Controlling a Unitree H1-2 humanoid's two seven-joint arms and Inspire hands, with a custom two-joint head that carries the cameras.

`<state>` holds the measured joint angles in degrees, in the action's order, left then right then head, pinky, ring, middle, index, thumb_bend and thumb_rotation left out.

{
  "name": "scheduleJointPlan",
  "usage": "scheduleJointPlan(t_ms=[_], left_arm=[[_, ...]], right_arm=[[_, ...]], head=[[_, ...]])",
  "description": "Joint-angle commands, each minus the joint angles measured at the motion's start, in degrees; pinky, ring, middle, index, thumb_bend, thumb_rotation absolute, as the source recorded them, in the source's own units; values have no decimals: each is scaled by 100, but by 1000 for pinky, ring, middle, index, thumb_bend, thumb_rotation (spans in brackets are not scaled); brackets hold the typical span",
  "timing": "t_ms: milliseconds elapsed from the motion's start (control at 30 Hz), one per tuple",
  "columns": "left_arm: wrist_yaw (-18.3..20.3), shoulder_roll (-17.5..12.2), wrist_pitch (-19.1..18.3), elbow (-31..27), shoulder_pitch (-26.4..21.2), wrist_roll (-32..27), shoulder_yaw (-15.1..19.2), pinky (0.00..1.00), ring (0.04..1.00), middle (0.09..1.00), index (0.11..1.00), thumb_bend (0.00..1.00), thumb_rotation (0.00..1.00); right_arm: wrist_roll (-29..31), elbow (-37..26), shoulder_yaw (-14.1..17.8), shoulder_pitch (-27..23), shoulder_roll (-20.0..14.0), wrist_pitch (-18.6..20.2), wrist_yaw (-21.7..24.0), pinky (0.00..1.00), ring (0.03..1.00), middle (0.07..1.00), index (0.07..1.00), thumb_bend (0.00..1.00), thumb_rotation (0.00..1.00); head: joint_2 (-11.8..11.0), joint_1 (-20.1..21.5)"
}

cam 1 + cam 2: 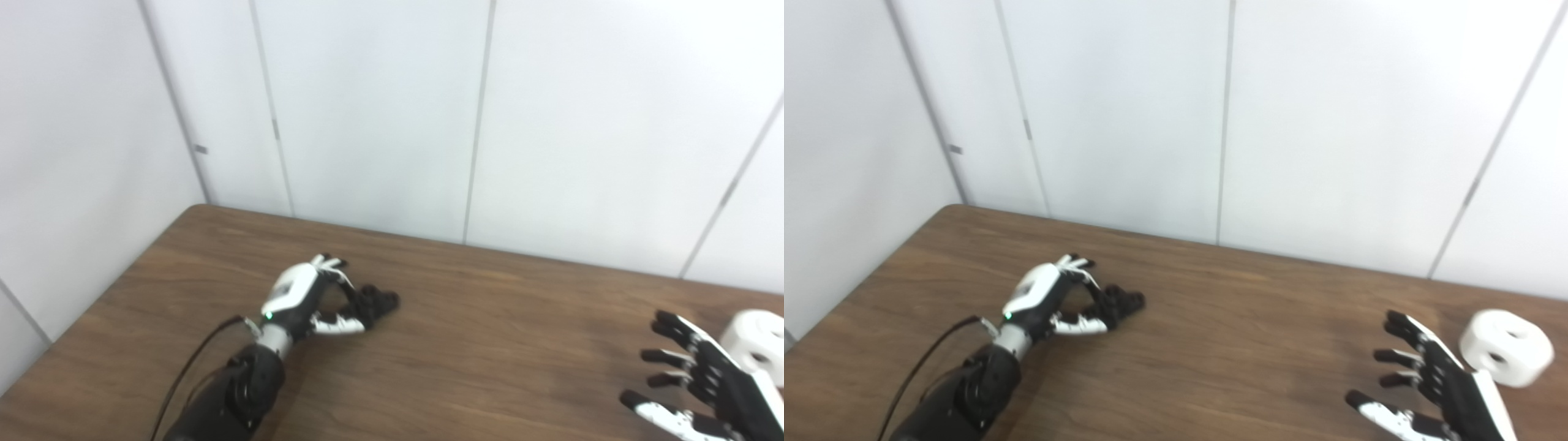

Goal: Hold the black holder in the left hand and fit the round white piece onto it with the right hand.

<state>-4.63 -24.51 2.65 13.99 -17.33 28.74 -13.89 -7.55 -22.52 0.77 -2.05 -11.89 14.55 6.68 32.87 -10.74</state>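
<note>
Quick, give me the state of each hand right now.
Left hand: fingers closed around the black holder, which rests on the table.
Right hand: open, fingers spread, holding nothing; the round white piece lies just beyond it.

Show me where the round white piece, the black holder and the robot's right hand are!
round white piece [1507, 348], right eye view, on its flat top face.
black holder [1119, 304], right eye view, on the dark body at the left hand's fingers.
right hand [1439, 373], right eye view, on the palm.

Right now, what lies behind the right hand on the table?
The round white piece lies on the wooden table just beyond the open right hand. The hand's back covers its near lower edge, so contact cannot be judged.
</note>
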Motion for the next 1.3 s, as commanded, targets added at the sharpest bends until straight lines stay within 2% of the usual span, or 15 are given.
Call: scheduleJointPlan(t_ms=[0, 100, 233, 300, 567, 767, 967, 1167, 1267], left_arm=[[190, 36, 230, -198, -91, 96, -150, 917, 971, 883, 483, 525, 57], [340, 156, 530, -191, -96, 87, -339, 948, 981, 890, 482, 524, 56], [672, 314, 653, -269, -81, -8, -547, 986, 986, 895, 482, 524, 59], [779, 367, 734, -274, -90, -3, -654, 993, 990, 899, 482, 524, 59], [1234, 479, 1068, 12, -179, -71, -1032, 893, 975, 885, 482, 524, 55], [1673, 493, 1154, 173, -225, -172, -1180, 902, 980, 885, 482, 523, 53], [1562, 478, 1303, 506, -315, 205, -1317, 879, 958, 869, 482, 523, 53], [1386, 338, 1067, 557, -377, 1186, -1640, 910, 950, 864, 483, 524, 57], [1314, 317, 956, 623, -383, 1447, -1735, 924, 943, 854, 483, 524, 56]], right_arm=[[50, 1, 38, -82, 2, -365, -75, 565, 701, 845, 850, 550, 0], [20, 152, 31, -62, -9, -626, -90, 548, 683, 837, 843, 565, 0], [-32, 284, 35, -52, -14, -863, -105, 526, 670, 824, 833, 583, 0], [-86, 322, 38, -54, -20, -901, -116, 523, 668, 822, 831, 584, 0], [-101, 333, 65, -86, -8, -877, -98, 518, 671, 825, 827, 591, 0], [-77, 335, 87, -154, -32, -827, -70, 529, 665, 819, 827, 601, 23], [-88, 367, 91, -216, -70, -841, -49, 533, 664, 813, 824, 608, 68], [-68, 311, 110, -259, -93, -722, -26, 529, 664, 814, 824, 607, 54], [-85, 314, 119, -280, -112, -760, -50, 526, 660, 810, 823, 609, 65]], head=[[2, 106], [-11, 349], [28, 565], [42, 576], [198, 677], [338, 757], [420, 851], [442, 979], [431, 997]])
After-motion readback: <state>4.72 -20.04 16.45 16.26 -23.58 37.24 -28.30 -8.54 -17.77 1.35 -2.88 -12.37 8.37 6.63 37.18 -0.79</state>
